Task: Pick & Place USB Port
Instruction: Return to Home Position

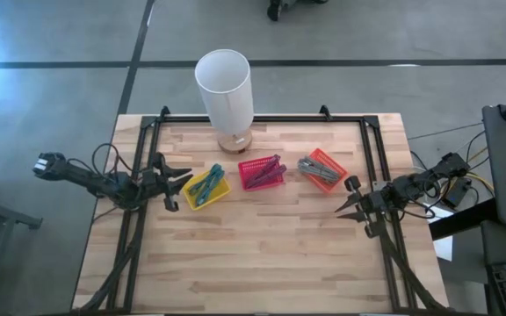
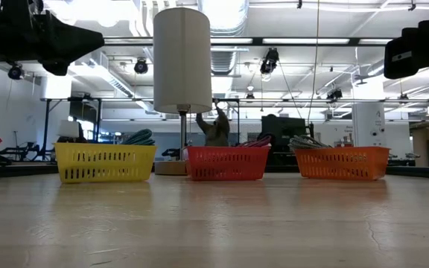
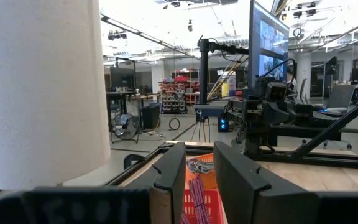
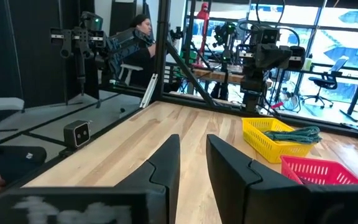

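Three bins stand in a row on the counter (image 1: pixel 262 263) between our two hands, and each one holds charger cables. Our left hand (image 1: pixel 181 187) hovers above its side of the counter with its fingers (image 3: pixel 169 177) spread and nothing between them. The yellow bin (image 1: pixel 206 187) lies just ahead of its fingertips, close but apart, with teal cables (image 1: pixel 212 175) piled inside. Our right hand (image 1: pixel 345 198) hangs over the opposite side, its fingers (image 4: pixel 166 165) likewise spread and empty. The orange bin (image 1: pixel 322 169) sits near it, ahead and a little toward the far edge, and carries grey cables (image 1: pixel 314 167). The red bin (image 1: pixel 263 173) stands about midway between the two hands and holds pink cables (image 1: pixel 269 166).

Beyond the row, one lamp (image 1: pixel 225 83) with a tall white shade stands at the far edge of the counter. It is ahead of the left hand and off to its far side, behind the gap between the yellow and red bins.

We count three bins, two hands and one lamp. The cables lie tangled, perhaps two or three to a bin, and we cannot count them surely.
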Available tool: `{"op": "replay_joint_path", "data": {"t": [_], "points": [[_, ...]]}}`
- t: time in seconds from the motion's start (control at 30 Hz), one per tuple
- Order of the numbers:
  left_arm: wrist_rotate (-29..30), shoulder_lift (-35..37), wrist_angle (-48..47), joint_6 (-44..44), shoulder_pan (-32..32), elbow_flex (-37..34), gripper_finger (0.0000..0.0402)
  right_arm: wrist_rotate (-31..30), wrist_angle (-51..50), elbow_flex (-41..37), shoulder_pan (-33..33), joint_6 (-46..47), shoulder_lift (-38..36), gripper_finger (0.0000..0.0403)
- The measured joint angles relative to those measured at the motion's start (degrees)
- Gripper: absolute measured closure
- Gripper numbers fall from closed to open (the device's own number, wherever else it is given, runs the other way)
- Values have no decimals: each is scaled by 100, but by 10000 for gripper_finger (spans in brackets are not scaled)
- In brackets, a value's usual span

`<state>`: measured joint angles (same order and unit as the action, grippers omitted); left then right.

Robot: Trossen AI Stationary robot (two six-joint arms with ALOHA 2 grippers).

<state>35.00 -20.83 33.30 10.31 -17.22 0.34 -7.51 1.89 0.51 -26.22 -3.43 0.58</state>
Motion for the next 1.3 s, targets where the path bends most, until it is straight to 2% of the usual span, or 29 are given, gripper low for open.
{"op": "replay_joint_path", "data": {"t": [0.33, 0.87, 1.3], "points": [[0, -1, 0, 0, 0, 0, 312, 0, 0, 2, 0, 4, -2, 317], [0, 0, 0, -1, 0, 22, 312, -2, 0, 2, -1, 8, -2, 339], [0, 0, 3, 0, 0, 24, 312, -1, -1, 2, -1, 25, -2, 319]]}}
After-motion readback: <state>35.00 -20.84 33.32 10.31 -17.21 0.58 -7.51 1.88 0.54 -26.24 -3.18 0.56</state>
